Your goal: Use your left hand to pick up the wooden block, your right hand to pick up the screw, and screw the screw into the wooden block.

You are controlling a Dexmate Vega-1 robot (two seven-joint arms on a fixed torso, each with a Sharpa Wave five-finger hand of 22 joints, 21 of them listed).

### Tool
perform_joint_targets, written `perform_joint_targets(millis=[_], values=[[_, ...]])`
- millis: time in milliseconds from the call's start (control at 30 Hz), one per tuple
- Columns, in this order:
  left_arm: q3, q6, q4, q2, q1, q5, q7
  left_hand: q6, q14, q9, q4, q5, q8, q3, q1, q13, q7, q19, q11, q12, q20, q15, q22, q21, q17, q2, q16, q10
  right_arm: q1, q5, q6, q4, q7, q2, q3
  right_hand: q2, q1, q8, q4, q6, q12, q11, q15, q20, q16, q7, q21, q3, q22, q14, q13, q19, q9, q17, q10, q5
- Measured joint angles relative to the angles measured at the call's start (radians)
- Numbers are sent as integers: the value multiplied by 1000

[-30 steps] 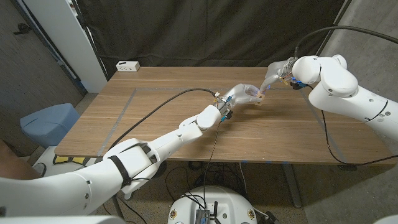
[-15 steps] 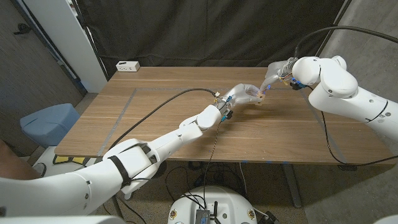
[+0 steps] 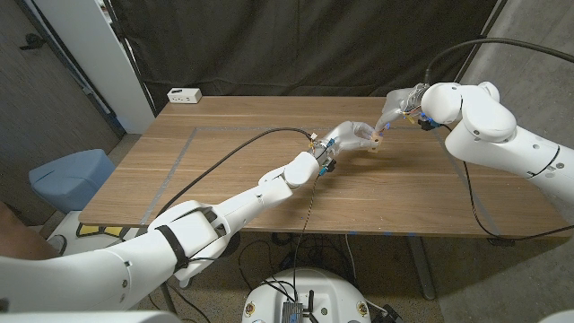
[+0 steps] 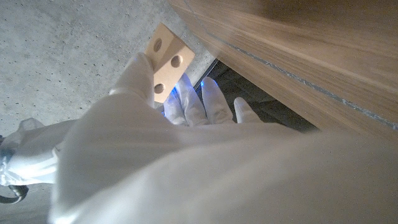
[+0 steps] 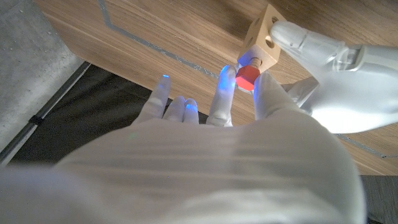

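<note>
Right wrist view reveals the red-capped screw (image 5: 247,77) touching the wooden block (image 5: 263,38).

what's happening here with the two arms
The left robot hand holds a small wooden block with holes up above the table. The right robot hand pinches a red-headed screw and has it against the block's face, apparently screwing it in.

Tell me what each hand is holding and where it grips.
Left hand holds the pale wooden block with holes at one end; right hand pinches the red-headed screw by its head.
</note>
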Motion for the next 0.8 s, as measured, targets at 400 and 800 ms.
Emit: perform_joint_targets(millis=[400,800], values=[[0,4,-11,4,3,1,-1,0,0,0,0,1,0,0,0,0,0,0,0,0,0,0,0,0,0,0,0,0,-11,3,-1,-8,-22,-4,3,1,9,26,4,52,7,-25,-25,-20,6,-13,5,4,0,18,0,20,1,0,25,-6],[-1,11,-23,9,7,3,-1,0,-4,-1,0,4,0,0,-3,0,0,0,0,0,0,4,2,0,5,3,0,0,-22,-15,-8,-10,-46,-1,1,-7,1,57,17,132,16,-42,-56,-48,17,-11,8,-5,0,51,0,48,-8,5,76,-14]])
